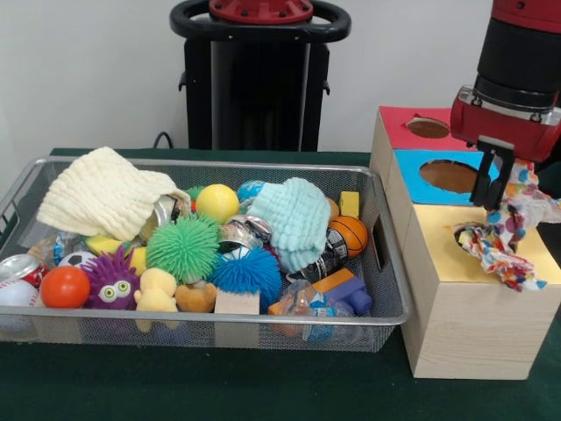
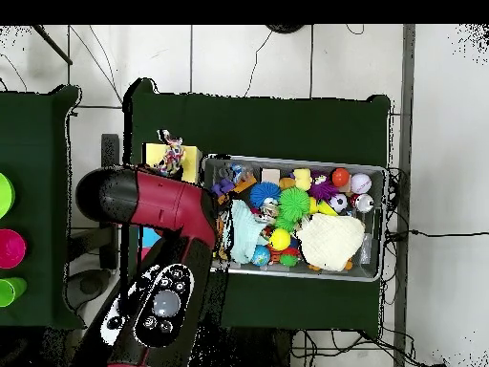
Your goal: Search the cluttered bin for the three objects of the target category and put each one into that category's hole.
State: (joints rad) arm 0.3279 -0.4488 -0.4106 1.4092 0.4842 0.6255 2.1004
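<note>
My gripper [image 1: 492, 186] hangs over the wooden box [image 1: 465, 333] at the right, above the yellow panel [image 1: 438, 254]. It looks shut on a multicoloured patterned cloth [image 1: 517, 219], whose lower end droops into the yellow panel's hole [image 1: 466, 235]. From overhead the same cloth [image 2: 170, 150] lies on the yellow panel [image 2: 153, 156], and the arm [image 2: 158, 205] hides the gripper. A cream cloth [image 1: 105, 193] lies at the left end of the wire bin [image 1: 219, 320]. A light blue cloth [image 1: 298, 219] rests near the bin's right end.
The box also has a blue panel [image 1: 412, 167] and a red panel [image 1: 399, 123], each with a hole. The bin holds spiky balls, an orange ball [image 1: 65, 287], a small basketball [image 1: 350, 233], cans and blocks. Coloured cups [image 2: 8, 248] stand at the overhead's left edge.
</note>
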